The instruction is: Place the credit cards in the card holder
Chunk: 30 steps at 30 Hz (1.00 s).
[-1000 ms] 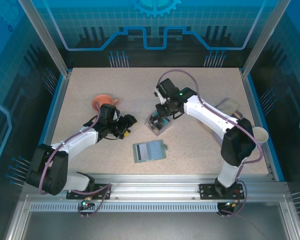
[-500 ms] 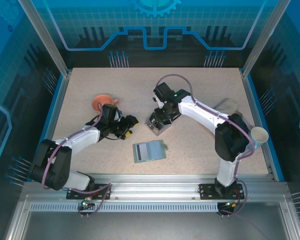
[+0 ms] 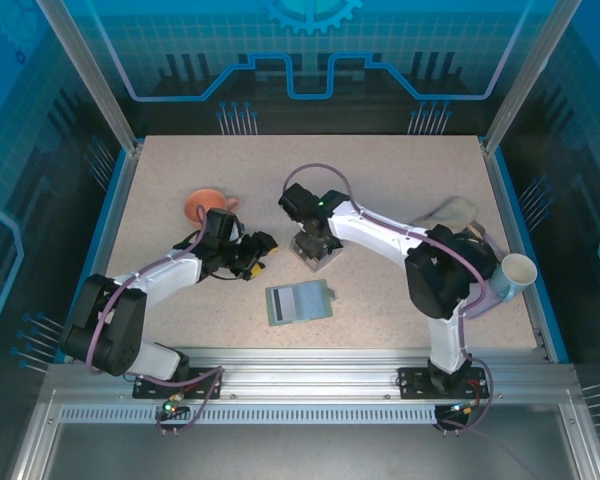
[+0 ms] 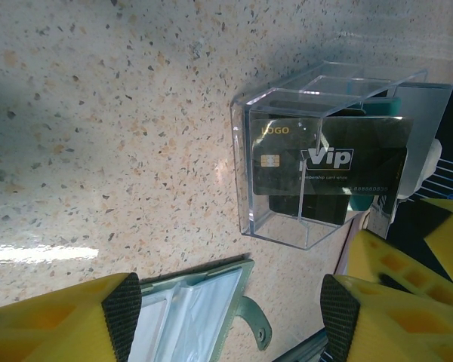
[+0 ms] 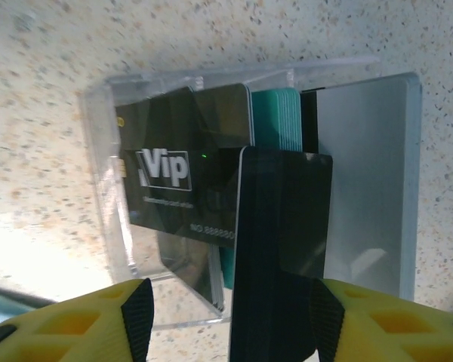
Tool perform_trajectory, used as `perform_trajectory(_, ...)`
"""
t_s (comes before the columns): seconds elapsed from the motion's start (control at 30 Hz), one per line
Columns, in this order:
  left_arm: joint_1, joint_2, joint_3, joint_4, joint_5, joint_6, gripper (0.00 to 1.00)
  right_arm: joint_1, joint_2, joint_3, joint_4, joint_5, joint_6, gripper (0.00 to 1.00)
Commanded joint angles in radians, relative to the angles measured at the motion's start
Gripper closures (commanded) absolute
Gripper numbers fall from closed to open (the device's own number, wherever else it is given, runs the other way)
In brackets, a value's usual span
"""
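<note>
So most of the credit cards (image 5: pixel 275 117) are sitting in the clear box (image 3: pixel 318 252), which is lying roughly in the middle of the table (image 3: pixel 380 180). One of them is in the card holder (image 3: pixel 298 302) already. The holder is lying open and flat toward the middle of the table's near edge, just in front of the box, grey slots facing up.

The right claw (image 3: pixel 315 238) is hanging right over the box. In the right wrist view the right claw (image 5: pixel 230 317) is standing with its jaws apart, not squeezing anything. A dark card (image 5: pixel 283 226) is sticking up between the yellow fingers (image 5: pixel 68 320), close against one pad and with a clear gap to the other. Behind it in the clear box (image 5: pixel 109 173), a black VIP card (image 5: pixel 181 173) is leaning across the front, a stack of teal cards is standing on edge, and a silvery card (image 5: pixel 366 173) is sitting at the far side.

The left claw (image 3: pixel 258 250) is hovering just beside the box, on the side toward the table's left edge. From its wrist camera the left claw (image 4: pixel 230 317) is wide open and empty, looking at the clear box (image 4: pixel 287 219) with the black VIP card (image 4: pixel 328 158) showing through the wall. A corner of the card holder (image 4: pixel 189 309) is peeking in between its fingers.

An orange thing (image 3: pixel 205 205) is sitting toward the left edge, and a paper cup (image 3: pixel 518 268) by the right edge.
</note>
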Motion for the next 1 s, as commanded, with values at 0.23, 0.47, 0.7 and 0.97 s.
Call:
perform_trajectory(0.23,0.007,-0.010,0.025,-0.030,-0.011,0.021,0.32,0.022,0.050,0.047,-0.042,0.150,-0.050,0.56)
perform_trajectory(0.47,0.007,-0.018,0.025,-0.042,-0.017,0.025,0.32,0.031,0.028,0.048,-0.056,0.207,-0.062,0.85)
perform_trajectory(0.7,0.007,-0.029,0.026,-0.053,-0.018,0.031,0.33,0.037,-0.019,0.036,-0.051,0.291,-0.065,0.99)
perform_trajectory(0.97,0.007,-0.067,0.031,-0.030,0.010,0.039,0.32,0.013,-0.241,-0.028,-0.027,0.180,0.065,1.00)
